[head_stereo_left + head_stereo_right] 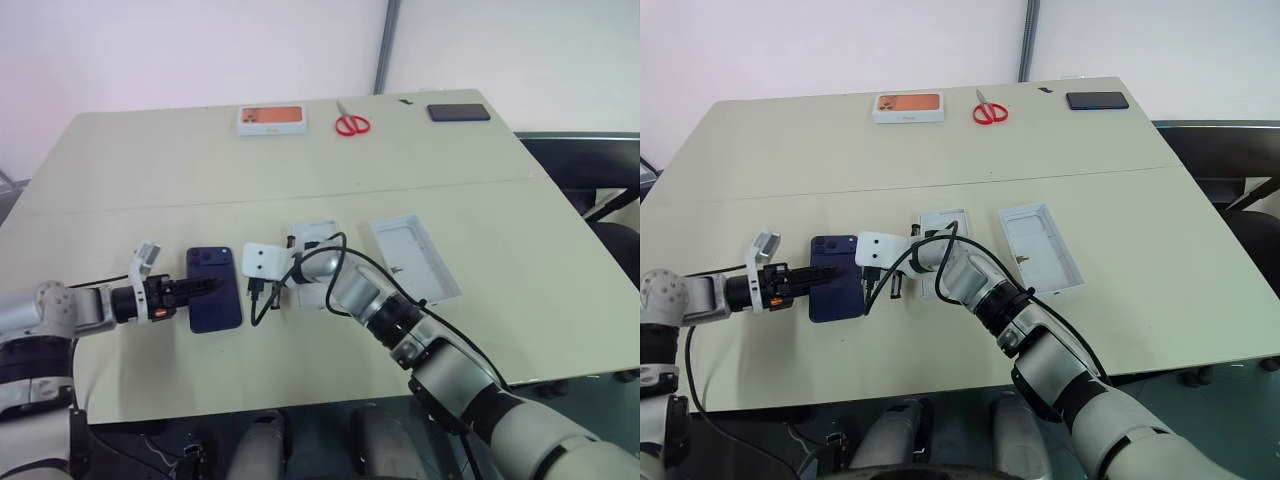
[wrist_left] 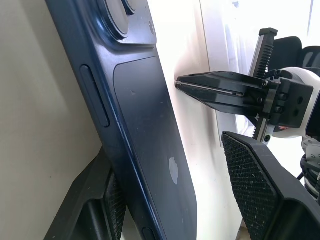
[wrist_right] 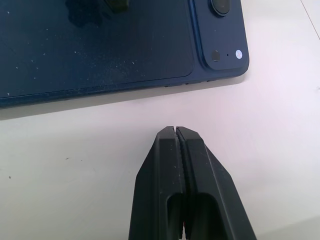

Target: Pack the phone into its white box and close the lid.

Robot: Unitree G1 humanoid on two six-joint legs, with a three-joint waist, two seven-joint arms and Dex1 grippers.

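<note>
Item one, the phone (image 1: 214, 289): dark navy, back up with its camera cluster at the far corner, lying on the table (image 1: 300, 180) near the front edge, to the left of the box parts. It is not in its box; we judge the packing step not yet done.

Our left gripper (image 1: 208, 288) reaches over the phone from the left side. In the left wrist view the phone passes between its two spread fingers (image 2: 260, 185); one pad lies along the phone's edge, the other stands apart from it. We read this as jaws closing around the phone, not clamped on it.

Our right gripper (image 3: 175, 131) sits just beside the phone's right edge, fingers pressed together on nothing, tips on or just above the table.

Item two, the white box (image 1: 943, 225): a shallow tray just behind the right wrist, largely hidden by it. We cannot tell its contents.

Item three, the lid (image 1: 416, 256): to the right of the tray, hollow side up, with something small inside.

Remaining, in our judgement: seat the phone in the tray, turn the lid over, fit it on.

Far edge of table: a white box with an orange picture (image 1: 270, 119), red scissors (image 1: 351, 123), a black slab (image 1: 459, 112).
</note>
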